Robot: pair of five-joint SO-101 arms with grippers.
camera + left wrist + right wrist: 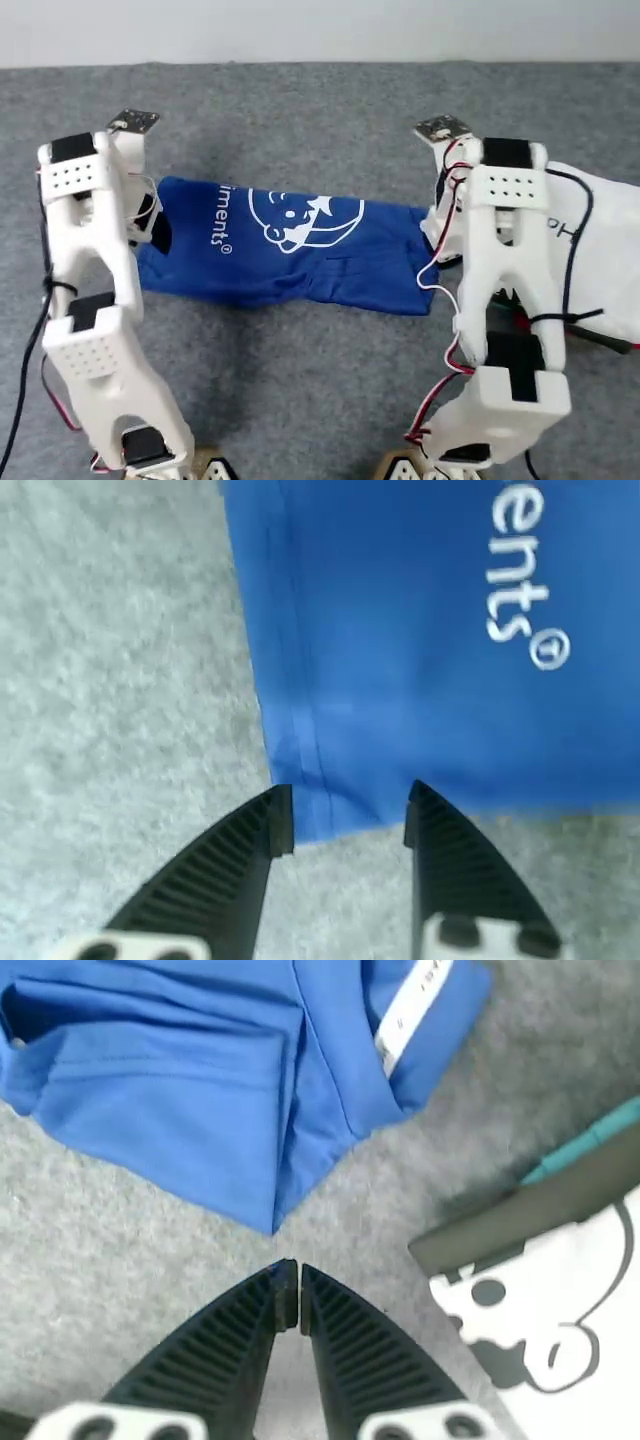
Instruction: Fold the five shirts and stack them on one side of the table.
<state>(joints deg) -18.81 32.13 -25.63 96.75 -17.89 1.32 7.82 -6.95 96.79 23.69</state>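
Note:
A blue shirt (290, 250) with white print lies folded into a long band across the middle of the grey table. My left gripper (345, 815) is open over its left end, with the hem corner of the blue shirt (400, 630) lying between the fingertips. My right gripper (298, 1285) is shut with nothing in it, hovering over bare table just off the corner of the blue shirt (200, 1110) at its right end. A stack of shirts with a white one (600, 250) on top sits at the right; the white shirt (550, 1320) has grey and teal layers under it.
The grey felt table (320, 120) has free room behind and in front of the blue shirt. Both white arms rise from the near edge, the left arm (95, 300) and the right arm (510, 300), with loose cables beside the right one.

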